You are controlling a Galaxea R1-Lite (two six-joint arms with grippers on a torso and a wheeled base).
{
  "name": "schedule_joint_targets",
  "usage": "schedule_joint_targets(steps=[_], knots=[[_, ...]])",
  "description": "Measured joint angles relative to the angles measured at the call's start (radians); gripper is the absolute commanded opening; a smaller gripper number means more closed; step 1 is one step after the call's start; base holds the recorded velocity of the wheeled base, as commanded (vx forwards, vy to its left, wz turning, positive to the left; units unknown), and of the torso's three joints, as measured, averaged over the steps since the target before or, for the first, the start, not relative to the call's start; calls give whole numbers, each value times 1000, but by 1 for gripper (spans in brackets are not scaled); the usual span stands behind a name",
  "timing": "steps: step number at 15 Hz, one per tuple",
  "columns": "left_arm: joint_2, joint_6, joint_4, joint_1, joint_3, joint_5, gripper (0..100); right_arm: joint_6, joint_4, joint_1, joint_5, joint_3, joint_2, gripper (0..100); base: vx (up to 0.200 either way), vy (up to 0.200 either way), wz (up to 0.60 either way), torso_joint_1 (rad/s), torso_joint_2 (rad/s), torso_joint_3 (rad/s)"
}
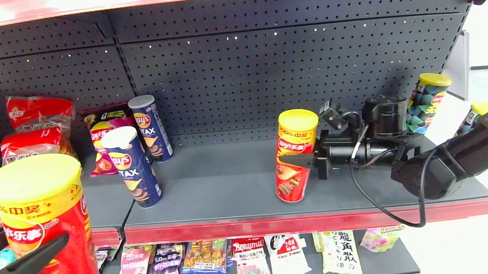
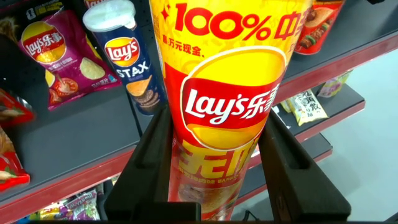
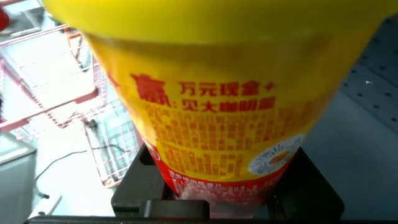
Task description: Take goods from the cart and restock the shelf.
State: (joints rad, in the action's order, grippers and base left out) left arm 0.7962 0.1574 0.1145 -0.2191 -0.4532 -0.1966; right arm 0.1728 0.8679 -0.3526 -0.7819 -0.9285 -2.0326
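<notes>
And here's the left gripper (image 1: 28,249) out in front of the shelf (image 1: 230,186), its black jaws pinching a red can (image 1: 40,203) with a yellow lid. The can is upright and squarely between the two fingers (image 2: 149,155), clear of the boards.

Over to the right gripper (image 1: 294,161), reaching in sideways above the shelf board. Its jaws are clamped on the second red can (image 1: 298,143) about halfway up. That one has its base down on the board and leans a touch (top tipped toward the wrist).

Past the right jaws' tips, well apart from them, stand two blue cans (image 1: 134,166), one in front of the other, both upright. A purple bag (image 1: 104,127) leans just beside the rear one, with red bags (image 1: 34,115) farther along. Behind the right gripper's wrist, against the back panel, sits a patterned can (image 1: 428,99) with a yellow lid.

From the right wrist's camera, a red wire cart (image 3: 81,99) stands on the floor beyond the gripped can (image 3: 217,93).
</notes>
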Motion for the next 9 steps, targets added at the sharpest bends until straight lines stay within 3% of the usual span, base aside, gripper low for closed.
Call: schedule_joint_targets(steps=[3, 9], knots=[[2, 0, 0, 0, 1, -1, 0, 8, 0, 2, -99, -10, -20, 0, 0, 0, 0, 0, 0, 0], [14, 2, 2, -1, -2, -1, 0, 69, -5, 26, -139, -69, -73, 0, 0, 0, 0, 0, 0, 0]])
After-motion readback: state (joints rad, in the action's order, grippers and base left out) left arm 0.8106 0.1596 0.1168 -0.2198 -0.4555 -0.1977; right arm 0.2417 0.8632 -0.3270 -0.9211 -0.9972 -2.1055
